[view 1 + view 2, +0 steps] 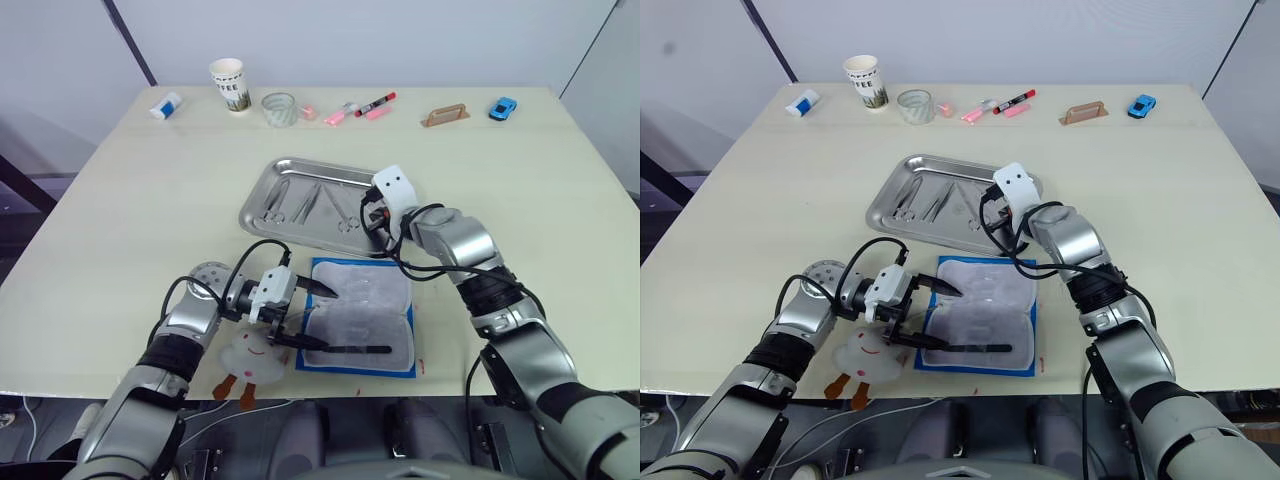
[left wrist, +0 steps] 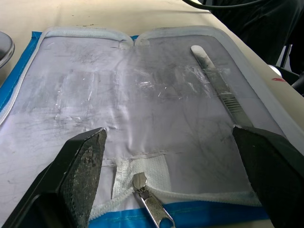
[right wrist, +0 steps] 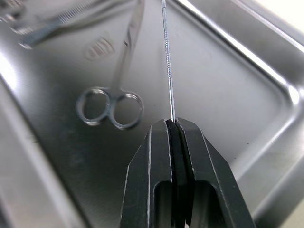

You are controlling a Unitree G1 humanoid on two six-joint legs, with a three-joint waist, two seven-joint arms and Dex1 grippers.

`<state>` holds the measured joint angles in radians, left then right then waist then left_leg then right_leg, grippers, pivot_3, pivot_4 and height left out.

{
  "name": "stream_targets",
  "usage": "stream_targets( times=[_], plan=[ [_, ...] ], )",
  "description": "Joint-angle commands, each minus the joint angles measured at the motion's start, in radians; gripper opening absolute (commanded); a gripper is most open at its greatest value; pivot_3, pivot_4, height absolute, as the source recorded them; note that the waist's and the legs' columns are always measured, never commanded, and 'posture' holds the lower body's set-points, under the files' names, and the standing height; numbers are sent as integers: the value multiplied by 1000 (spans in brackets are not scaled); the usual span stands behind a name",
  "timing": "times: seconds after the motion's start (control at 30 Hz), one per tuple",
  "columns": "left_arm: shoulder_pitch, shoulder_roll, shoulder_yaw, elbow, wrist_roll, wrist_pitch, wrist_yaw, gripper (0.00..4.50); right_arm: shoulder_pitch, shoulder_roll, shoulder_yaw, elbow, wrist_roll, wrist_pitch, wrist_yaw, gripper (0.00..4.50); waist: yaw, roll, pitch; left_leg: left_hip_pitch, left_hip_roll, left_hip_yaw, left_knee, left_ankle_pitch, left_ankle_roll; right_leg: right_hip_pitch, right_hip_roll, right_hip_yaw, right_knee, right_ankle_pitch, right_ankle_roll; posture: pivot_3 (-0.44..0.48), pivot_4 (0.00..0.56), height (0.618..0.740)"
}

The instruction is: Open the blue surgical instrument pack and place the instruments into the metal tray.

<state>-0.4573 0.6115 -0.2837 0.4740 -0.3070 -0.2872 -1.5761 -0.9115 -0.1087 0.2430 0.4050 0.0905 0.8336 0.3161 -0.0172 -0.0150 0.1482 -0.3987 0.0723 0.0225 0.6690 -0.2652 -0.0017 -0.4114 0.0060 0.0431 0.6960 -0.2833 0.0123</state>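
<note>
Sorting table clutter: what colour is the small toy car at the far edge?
Blue; the small toy car shows best in the left eye view.

We seem to be in a lab or test room: a plain pale table [image 1: 150, 200] before bare grey-white walls [image 1: 350, 40], with a paper cup [image 1: 228, 84], markers [image 1: 375, 105] and a toy car [image 1: 503, 108] lined along the table's far edge.

Right gripper [image 3: 173, 124] fingers pinch a thin metal probe [image 3: 167, 61] above the metal tray [image 3: 247, 109]. Ring-handled scissors [image 3: 115, 90] lie in the tray beside the probe.
</note>
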Motion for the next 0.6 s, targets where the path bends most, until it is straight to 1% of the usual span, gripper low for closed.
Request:
stream_targets(
  times=[0.03,0.27,0.47,0.5,0.53,0.57,0.6],
  plan=[
    [24,1,-24,20,44,29,-34,4500,-66,33,-30,92,-17,-92,-11,63,0,0,0,0,0,0,0,0,0,0,0,0,0,0,0,0,150,728],
    [28,1,-21,28,46,20,-34,4500,-123,73,-63,242,-25,-158,-20,63,0,0,0,0,0,0,0,0,0,0,0,0,0,0,0,0,150,728],
    [31,3,-19,40,48,10,-36,4500,-130,83,-78,282,-40,-179,-16,63,0,0,0,0,0,0,0,0,0,0,0,0,0,0,0,0,150,728],
    [30,2,-19,39,48,10,-35,4500,-130,83,-80,283,-42,-181,-14,352,-1,0,0,0,0,0,0,0,0,0,0,0,0,0,0,0,150,728],
    [30,1,-20,39,48,11,-35,4500,-130,84,-82,284,-41,-182,-9,785,-1,0,0,0,0,0,0,0,0,0,0,0,0,0,0,0,150,728],
    [29,1,-19,39,47,11,-34,4500,-130,84,-82,277,-40,-181,-4,842,-1,0,0,0,0,0,0,0,0,0,0,0,0,0,0,0,150,728],
    [30,1,-19,39,47,11,-33,4500,-128,83,-80,267,-41,-179,3,1108,-1,0,0,0,0,0,0,0,0,0,0,0,0,0,0,0,150,728]
  ],
)
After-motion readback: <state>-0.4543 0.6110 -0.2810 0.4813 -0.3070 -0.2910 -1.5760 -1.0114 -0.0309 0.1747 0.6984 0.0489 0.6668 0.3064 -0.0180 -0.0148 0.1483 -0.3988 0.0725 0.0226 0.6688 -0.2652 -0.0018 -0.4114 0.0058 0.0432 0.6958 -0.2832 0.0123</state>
